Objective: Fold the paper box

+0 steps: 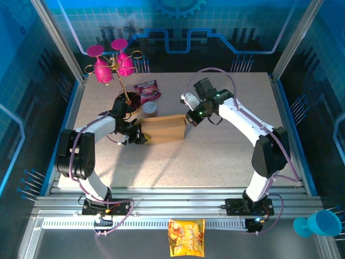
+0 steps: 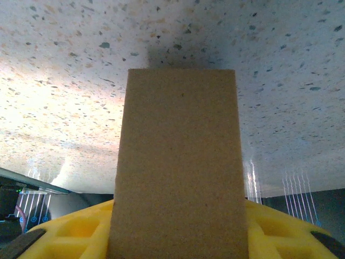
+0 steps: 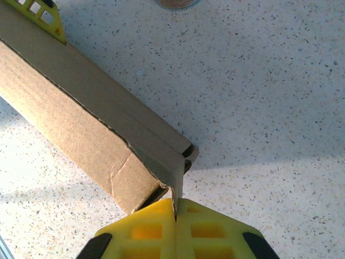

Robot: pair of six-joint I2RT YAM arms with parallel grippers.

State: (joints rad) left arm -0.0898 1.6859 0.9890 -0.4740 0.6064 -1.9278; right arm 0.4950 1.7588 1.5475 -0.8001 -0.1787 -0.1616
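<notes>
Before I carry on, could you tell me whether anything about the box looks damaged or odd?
Yes: the paper box has a bent crease in its side wall near the end by the right gripper, and the fold line above it looks ragged, as if slightly torn.

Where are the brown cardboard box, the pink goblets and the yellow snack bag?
paper box (image 1: 164, 128): top external view, on its brown upper face.
pink goblets (image 1: 103, 71): top external view, on the bowl of the left one.
yellow snack bag (image 1: 186, 237): top external view, on the bag's middle.
</notes>
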